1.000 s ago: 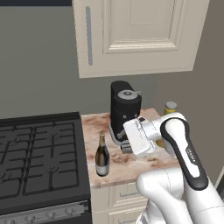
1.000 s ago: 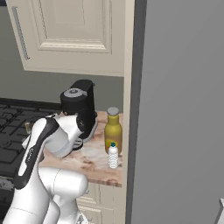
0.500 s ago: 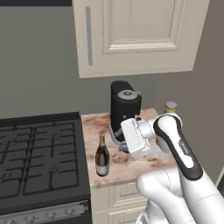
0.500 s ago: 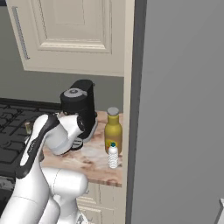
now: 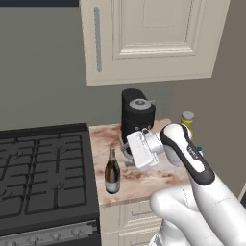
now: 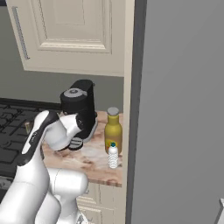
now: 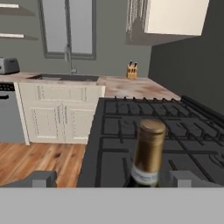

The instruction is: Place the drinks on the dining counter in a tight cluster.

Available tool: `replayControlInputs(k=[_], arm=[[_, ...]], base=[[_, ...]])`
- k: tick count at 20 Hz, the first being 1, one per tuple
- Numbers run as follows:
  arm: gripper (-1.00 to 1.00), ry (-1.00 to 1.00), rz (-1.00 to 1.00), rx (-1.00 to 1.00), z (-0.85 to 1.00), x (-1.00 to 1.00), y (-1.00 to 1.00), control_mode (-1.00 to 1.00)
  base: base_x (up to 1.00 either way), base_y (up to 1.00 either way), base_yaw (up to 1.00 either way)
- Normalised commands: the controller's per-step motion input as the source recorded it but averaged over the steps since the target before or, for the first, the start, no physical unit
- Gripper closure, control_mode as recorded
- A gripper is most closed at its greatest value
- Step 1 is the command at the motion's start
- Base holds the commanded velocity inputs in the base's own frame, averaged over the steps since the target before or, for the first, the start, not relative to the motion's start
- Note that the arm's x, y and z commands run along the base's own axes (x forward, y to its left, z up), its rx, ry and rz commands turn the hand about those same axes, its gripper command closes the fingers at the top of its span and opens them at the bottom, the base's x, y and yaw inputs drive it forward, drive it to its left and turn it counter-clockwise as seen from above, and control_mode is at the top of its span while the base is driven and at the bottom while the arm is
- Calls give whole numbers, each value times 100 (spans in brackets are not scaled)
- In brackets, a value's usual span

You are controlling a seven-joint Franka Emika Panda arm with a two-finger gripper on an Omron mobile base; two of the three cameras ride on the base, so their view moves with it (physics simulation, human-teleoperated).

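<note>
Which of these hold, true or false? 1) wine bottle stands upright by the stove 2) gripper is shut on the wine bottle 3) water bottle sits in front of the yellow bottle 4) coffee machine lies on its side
1) True: the wine bottle stands upright on the small counter next to the stove.
2) False: the gripper is open, the bottle's neck still ahead of its fingertips, not clamped.
3) True: the water bottle stands in front of the yellow bottle.
4) False: the coffee machine stands upright.
</note>
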Motion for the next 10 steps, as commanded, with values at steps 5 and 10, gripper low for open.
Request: replayControlInputs(k=[5,10], arm=[[-100,0,1,0,-19,13,12,-100],[-100,0,2,0,-20,13,1,-100]], base=[[0,0,0],[0,0,0]])
